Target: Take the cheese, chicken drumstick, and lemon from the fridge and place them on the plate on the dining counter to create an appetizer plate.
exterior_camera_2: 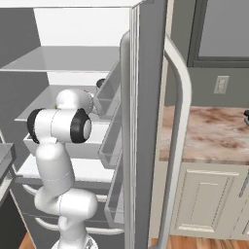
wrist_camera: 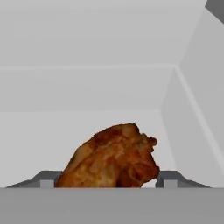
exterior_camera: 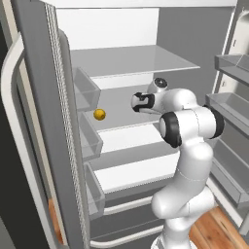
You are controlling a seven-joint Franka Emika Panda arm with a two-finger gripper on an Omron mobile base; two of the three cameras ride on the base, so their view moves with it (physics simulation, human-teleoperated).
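Chicken drumstick (wrist_camera: 111,157) sits right between your pincer (wrist_camera: 105,180) fingertips on the fridge (exterior_camera: 146,63) shelf; can't tell if it's gripped yet.

Grey fridge shelf (exterior_camera: 121,104) carries the lemon (exterior_camera: 99,114) and the chicken drumstick (wrist_camera: 111,159)

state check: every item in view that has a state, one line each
fridge: door open, shelves exposed
chicken drumstick: on a fridge shelf, between the two finger tips, not lifted
gripper: inside the fridge, a finger tip on either side of the drumstick; contact not visible
lemon: resting on a middle shelf, apart from the arm
door bins: no items seen in them
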